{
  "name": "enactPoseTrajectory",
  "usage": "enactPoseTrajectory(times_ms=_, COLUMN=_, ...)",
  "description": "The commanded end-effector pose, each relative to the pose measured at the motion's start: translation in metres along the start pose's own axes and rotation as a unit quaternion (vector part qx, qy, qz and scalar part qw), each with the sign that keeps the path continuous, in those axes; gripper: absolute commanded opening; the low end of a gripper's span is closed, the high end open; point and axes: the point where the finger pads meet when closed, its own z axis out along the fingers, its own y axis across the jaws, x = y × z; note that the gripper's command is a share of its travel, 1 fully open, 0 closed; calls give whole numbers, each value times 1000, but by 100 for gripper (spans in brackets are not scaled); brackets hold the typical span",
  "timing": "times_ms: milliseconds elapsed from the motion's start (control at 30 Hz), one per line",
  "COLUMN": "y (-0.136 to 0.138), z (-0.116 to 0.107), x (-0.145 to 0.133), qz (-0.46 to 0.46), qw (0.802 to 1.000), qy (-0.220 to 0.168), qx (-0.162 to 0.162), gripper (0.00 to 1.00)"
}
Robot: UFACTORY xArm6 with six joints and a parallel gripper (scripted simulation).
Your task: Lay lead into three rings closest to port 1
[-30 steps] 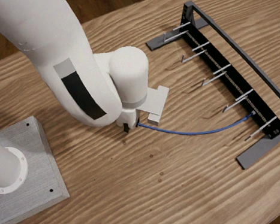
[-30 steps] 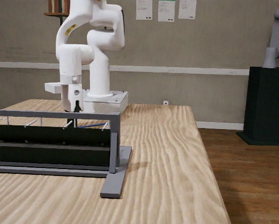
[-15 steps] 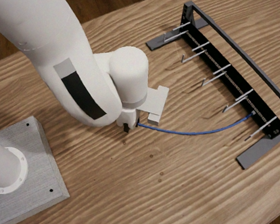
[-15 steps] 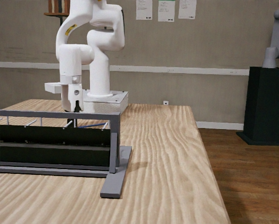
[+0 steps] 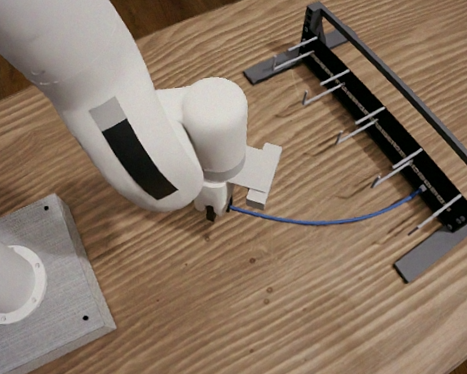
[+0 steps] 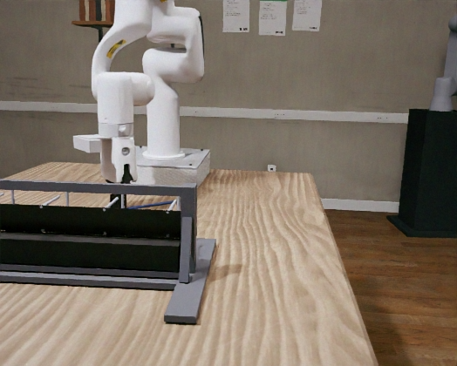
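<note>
A blue lead (image 5: 325,222) (image 6: 150,204) runs in a shallow sag over the table from a port (image 5: 422,189) near the close end of the rack's black panel (image 5: 392,134) (image 6: 87,222) to my gripper. My gripper (image 5: 219,211) (image 6: 124,201) points straight down close to the table, well in front of the rack, and is shut on the lead's free end. Steel rings (image 5: 304,52) (image 5: 328,88) (image 5: 361,125) stick out from the panel toward the arm. The lead lies in none of them. The grey rack frame (image 5: 403,91) (image 6: 87,187) stands upright.
The arm's grey base block (image 5: 56,294) (image 6: 174,171) sits at the table's left in the top view. The rack's flat grey feet (image 5: 429,254) (image 6: 187,301) rest on the wooden table (image 5: 285,323). Two more rings (image 5: 395,166) (image 5: 435,215) flank the plugged port.
</note>
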Motion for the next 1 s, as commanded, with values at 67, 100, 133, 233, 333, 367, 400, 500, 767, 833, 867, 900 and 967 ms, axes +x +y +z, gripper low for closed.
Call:
enactPoseTrajectory(times_ms=67, y=-1, z=-1, x=1, qz=0, qw=1000, qy=1, qx=1, gripper=0)
enactPoseTrajectory(times_ms=100, y=-1, z=-1, x=1, qz=0, qw=1000, qy=1, qx=1, gripper=0)
enactPoseTrajectory(times_ms=133, y=-1, z=-1, x=1, qz=0, qw=1000, qy=1, qx=1, gripper=0)
enactPoseTrajectory(times_ms=233, y=-1, z=-1, x=1, qz=0, qw=1000, qy=1, qx=1, gripper=0)
enactPoseTrajectory(times_ms=333, y=-1, z=-1, x=1, qz=0, qw=1000, qy=1, qx=1, gripper=0)
enactPoseTrajectory(times_ms=367, y=-1, z=-1, x=1, qz=0, qw=1000, qy=1, qx=1, gripper=0)
enactPoseTrajectory(times_ms=400, y=-1, z=-1, x=1, qz=0, qw=1000, qy=1, qx=1, gripper=0)
enactPoseTrajectory(times_ms=500, y=-1, z=-1, x=1, qz=0, qw=1000, qy=1, qx=1, gripper=0)
enactPoseTrajectory(times_ms=767, y=-1, z=-4, x=1, qz=0, qw=1000, qy=1, qx=1, gripper=0)
enactPoseTrajectory(times_ms=833, y=-1, z=-5, x=1, qz=0, qw=1000, qy=1, qx=1, gripper=0)
enactPoseTrajectory(times_ms=867, y=-1, z=-5, x=1, qz=0, qw=1000, qy=1, qx=1, gripper=0)
enactPoseTrajectory(times_ms=900, y=-1, z=-5, x=1, qz=0, qw=1000, qy=1, qx=1, gripper=0)
enactPoseTrajectory(times_ms=967, y=-1, z=-6, x=1, qz=0, qw=1000, qy=1, qx=1, gripper=0)
